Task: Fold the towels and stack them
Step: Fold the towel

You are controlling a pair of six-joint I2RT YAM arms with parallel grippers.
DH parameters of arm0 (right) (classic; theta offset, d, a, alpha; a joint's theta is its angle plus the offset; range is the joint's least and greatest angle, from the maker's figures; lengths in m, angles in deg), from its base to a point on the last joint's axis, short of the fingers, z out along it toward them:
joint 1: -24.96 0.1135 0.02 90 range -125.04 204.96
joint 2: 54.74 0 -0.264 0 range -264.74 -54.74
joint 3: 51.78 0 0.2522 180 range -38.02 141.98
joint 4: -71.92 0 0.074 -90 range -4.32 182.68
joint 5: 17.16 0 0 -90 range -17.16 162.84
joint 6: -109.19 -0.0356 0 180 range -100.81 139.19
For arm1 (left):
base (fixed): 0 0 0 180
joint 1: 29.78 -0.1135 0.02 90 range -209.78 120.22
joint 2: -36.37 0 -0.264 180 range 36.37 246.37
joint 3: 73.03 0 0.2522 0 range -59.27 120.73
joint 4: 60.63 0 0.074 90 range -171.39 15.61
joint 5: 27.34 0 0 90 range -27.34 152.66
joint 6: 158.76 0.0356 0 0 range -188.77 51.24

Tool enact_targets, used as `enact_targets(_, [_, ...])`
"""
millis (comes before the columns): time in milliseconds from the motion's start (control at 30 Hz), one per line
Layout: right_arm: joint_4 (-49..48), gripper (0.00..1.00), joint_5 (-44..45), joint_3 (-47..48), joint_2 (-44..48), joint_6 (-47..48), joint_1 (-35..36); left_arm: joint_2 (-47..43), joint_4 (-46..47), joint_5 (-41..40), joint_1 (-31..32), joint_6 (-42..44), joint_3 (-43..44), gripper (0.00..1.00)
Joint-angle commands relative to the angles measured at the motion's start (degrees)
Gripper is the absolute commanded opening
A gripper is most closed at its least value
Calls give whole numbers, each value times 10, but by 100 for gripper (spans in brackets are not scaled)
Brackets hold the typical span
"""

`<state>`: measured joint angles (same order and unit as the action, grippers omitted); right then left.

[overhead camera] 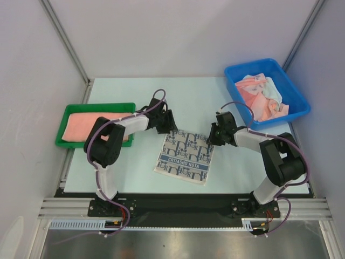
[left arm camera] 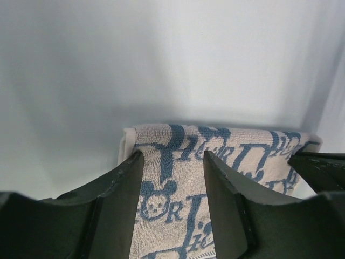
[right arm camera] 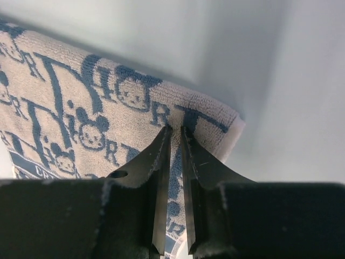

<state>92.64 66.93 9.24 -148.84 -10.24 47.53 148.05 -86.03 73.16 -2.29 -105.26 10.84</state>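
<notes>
A navy-and-white patterned towel (overhead camera: 186, 155) lies flat in the middle of the table. My left gripper (overhead camera: 168, 125) is at its far left corner. In the left wrist view that gripper (left arm camera: 173, 155) stands open, its fingers (left arm camera: 121, 189) astride the patterned cloth (left arm camera: 242, 145) near the towel's edge. My right gripper (overhead camera: 214, 135) is at the far right corner. In the right wrist view it (right arm camera: 176, 129) is almost shut, tips pressed on the towel (right arm camera: 81, 108) with a thin ridge of cloth between them. A salmon-pink towel (overhead camera: 81, 125) lies folded in the green tray (overhead camera: 97, 107).
A blue bin (overhead camera: 237, 75) at the back right holds crumpled pink and white towels (overhead camera: 261, 96). White walls enclose the table at the back and sides. Both arm bases stand at the near edge.
</notes>
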Motion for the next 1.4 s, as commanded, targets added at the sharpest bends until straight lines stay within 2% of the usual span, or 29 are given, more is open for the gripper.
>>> enact_targets(0, [-33,19,31,2,-42,36,-8,23,19,14,-17,5,17,55])
enact_targets(100, [-56,19,4,21,-66,72,-16,34,-9,0,-17,12,50,55])
enact_targets(233, [-46,19,-24,115,-113,124,-44,22,-82,-44,-18,21,85,56])
enact_targets(333, [-11,20,-61,184,-138,167,-64,2,-120,-93,-18,53,117,58])
enact_targets(400, [25,23,-109,217,-143,201,-72,1,-131,-103,-21,107,152,59])
enact_targets(467, [87,28,-136,264,-141,224,-81,22,-136,-68,-25,182,180,63])
enact_targets(567, [152,39,-179,301,-143,261,-98,71,-173,11,-35,275,269,62])
enact_targets(600, [164,44,-213,310,-150,273,-105,84,-193,14,-37,294,283,62])
enact_targets(700, [241,47,-248,352,-191,321,-118,117,-221,65,-40,357,320,64])
enact_targets(800, [300,47,-264,376,-221,371,-122,143,-248,112,-41,412,346,64])
enact_targets(967, [349,47,-299,401,-238,418,-138,166,-286,133,-47,485,360,63])
enact_targets(1167, [419,49,-319,438,-264,481,-154,184,-312,159,-62,530,358,60])
enact_targets(1367, [444,48,-339,448,-285,508,-155,195,-333,179,-75,552,361,56])
